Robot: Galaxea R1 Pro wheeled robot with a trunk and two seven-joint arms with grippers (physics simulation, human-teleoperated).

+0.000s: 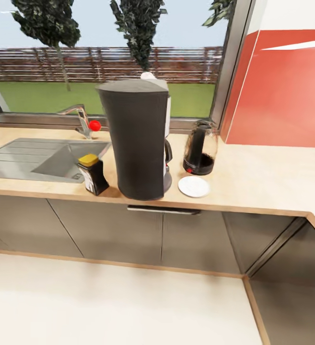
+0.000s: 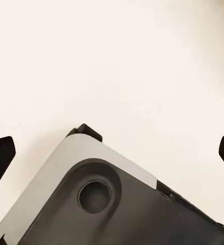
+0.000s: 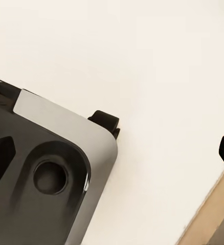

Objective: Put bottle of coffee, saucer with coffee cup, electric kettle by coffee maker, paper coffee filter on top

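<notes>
We take the coffee maker [image 1: 137, 139] as our landmark: it stands upright on the pale wood-look surface [image 1: 262, 177], near the front edge and just beside the steel sink [image 1: 37, 158]. The bottle of coffee [image 1: 93, 173] stands touching or almost touching the maker's base on the sink side, so we judge that step done. On the maker's other side the electric kettle [image 1: 200, 148] stands near it, toward the window, and the saucer [image 1: 193, 186] lies flat just in front of the kettle, close to the maker's base; both of those placements look finished to us. A small white shape [image 1: 148, 75] peeks above the maker's top at its far edge; it may be the paper coffee filter, but too little of it shows for us to be sure. The saucer is bare, so the coffee cup is what we judge to be left, and we cannot see a cup anywhere near the maker. In the left wrist view the left tool [image 2: 112, 153] has its dark fingertips at opposite edges, spread wide with nothing between them, above the robot's base [image 2: 117, 204] and pale floor [image 2: 112, 61]. The right tool [image 3: 112, 153] is likewise spread and empty, well away from the maker.
</notes>
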